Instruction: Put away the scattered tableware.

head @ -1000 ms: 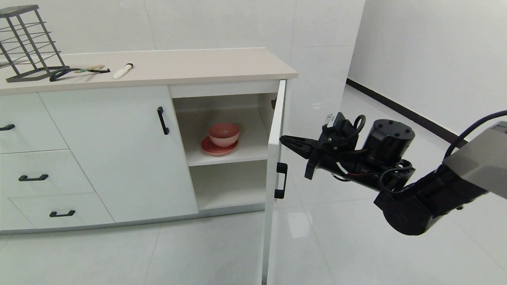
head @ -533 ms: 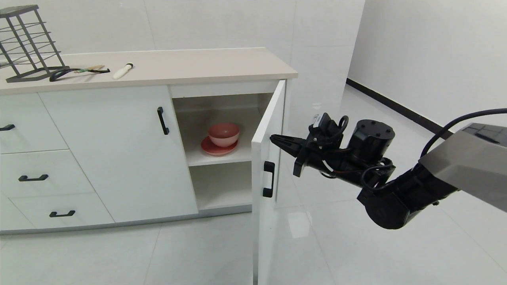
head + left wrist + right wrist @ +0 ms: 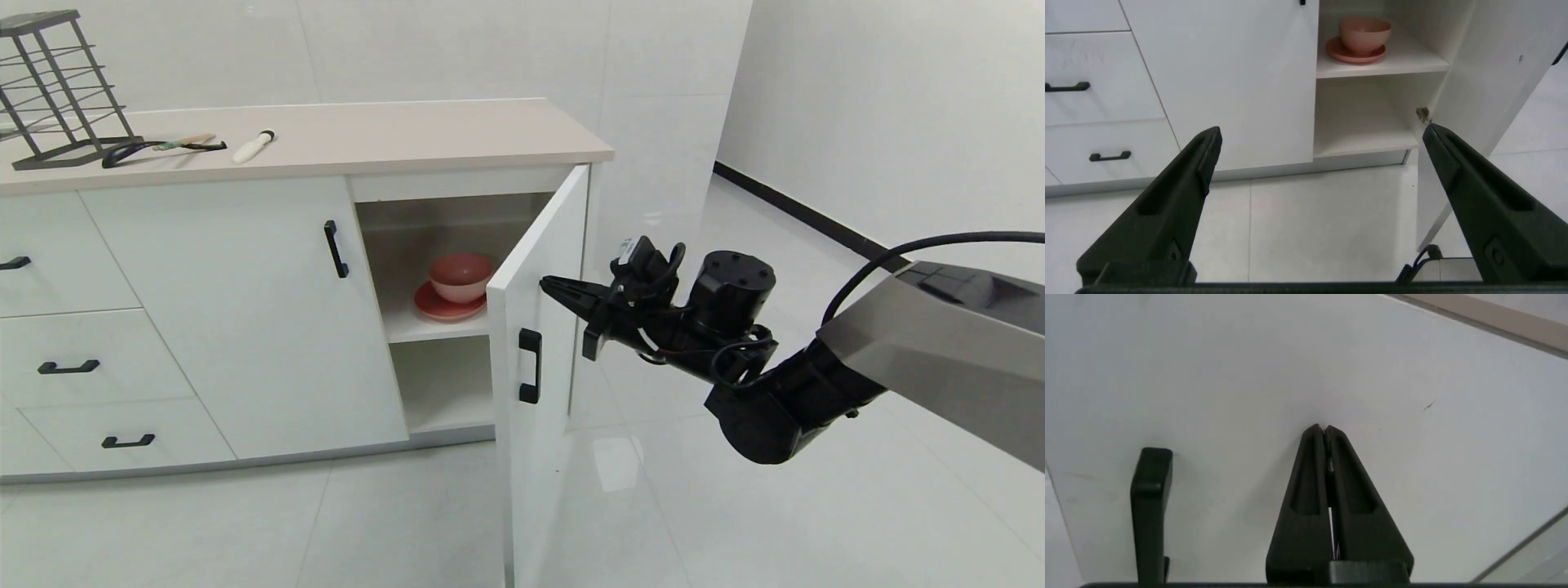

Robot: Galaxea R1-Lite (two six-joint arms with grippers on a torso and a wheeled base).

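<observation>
The pink bowl (image 3: 461,276) sits in the red plate (image 3: 441,306) on the upper shelf (image 3: 424,327) of the cupboard, beyond the half-swung door (image 3: 526,474) from the right gripper (image 3: 545,283). That gripper has its two fingers pressed together with nothing between them. In the right wrist view their joined tips (image 3: 1324,429) rest against the door's outer face, and the black handle (image 3: 530,365) is just below them, toward the door's free edge. The left gripper (image 3: 1320,129) is spread wide and empty, low in front of the cupboard. The bowl and plate are ahead of and above it, and the door's free edge is near one of its fingers.

The likeliest trouble is the contact itself. A narrow tip on a smooth painted panel can skid sideways as the door's angle changes. It could then lose the push, or slide down and snag the handle. A hard shove may slam the door and make it bounce back open. The swinging edge may also meet the left arm (how much room lies between them I cannot tell). Above and well beyond the right fingertips, a white-handled utensil (image 3: 253,147) and a black ladle (image 3: 147,147) lie on the countertop (image 3: 408,135) by a wire rack (image 3: 61,90). If they belong in the cupboard, shutting the door leaves them outside.
</observation>
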